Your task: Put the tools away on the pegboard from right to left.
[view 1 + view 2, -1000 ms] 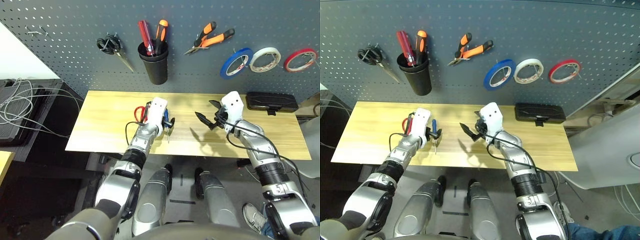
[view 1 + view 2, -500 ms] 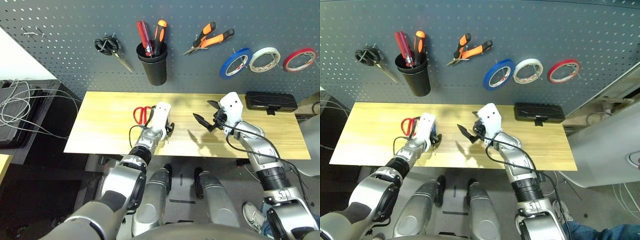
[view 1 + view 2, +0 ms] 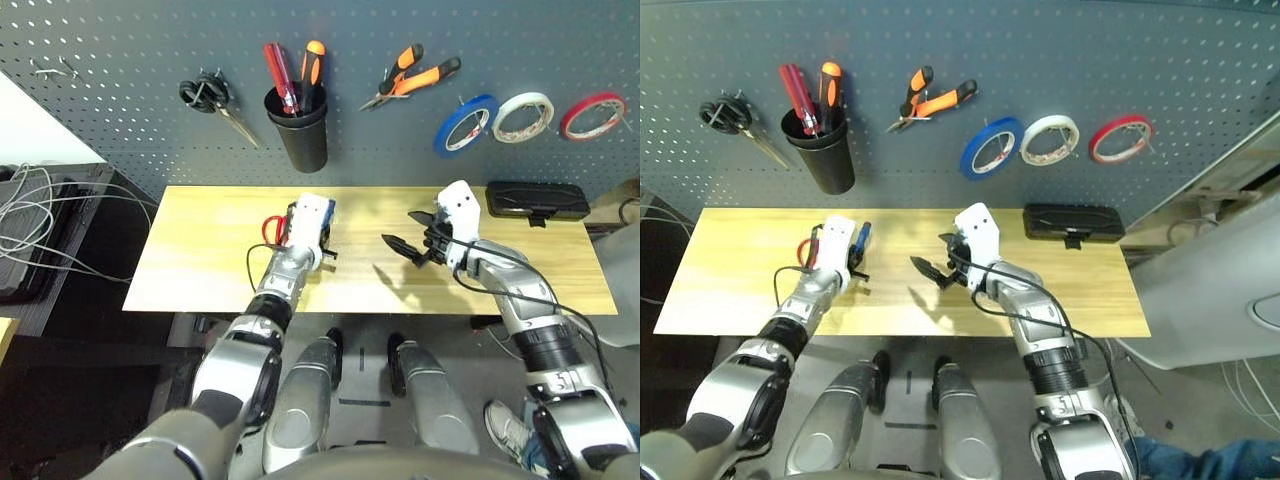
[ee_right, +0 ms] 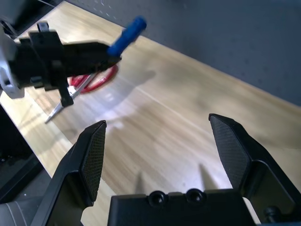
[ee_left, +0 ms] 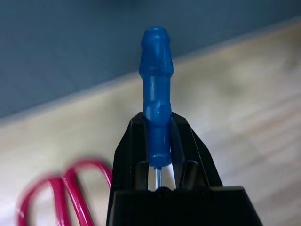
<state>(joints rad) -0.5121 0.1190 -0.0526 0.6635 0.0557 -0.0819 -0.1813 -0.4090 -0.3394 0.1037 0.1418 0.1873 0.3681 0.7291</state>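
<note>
over the pale wood-grain table [image 3: 200, 270], the left gripper [image 5: 159, 141] is clenched on the slim blue-handled screwdriver [image 5: 156, 89], whose ribbed plastic handle juts past the black fingers while its thin metal shaft is mostly hidden between them; the red-handled scissors [image 3: 273, 229] lie at the gripper's 9 o'clock, their blades covered by the white hand. right gripper [image 4: 162, 141] hangs at the table's 3 o'clock side, black wedge fingers spread wide and holding nothing. on the perforated grey-blue pegboard [image 3: 130, 120] at 12 o'clock hang the blue tape roll [image 3: 466, 124] and the orange-and-black-handled needle-nose pliers [image 3: 410, 78], beside a black cup [image 3: 298, 135].
</note>
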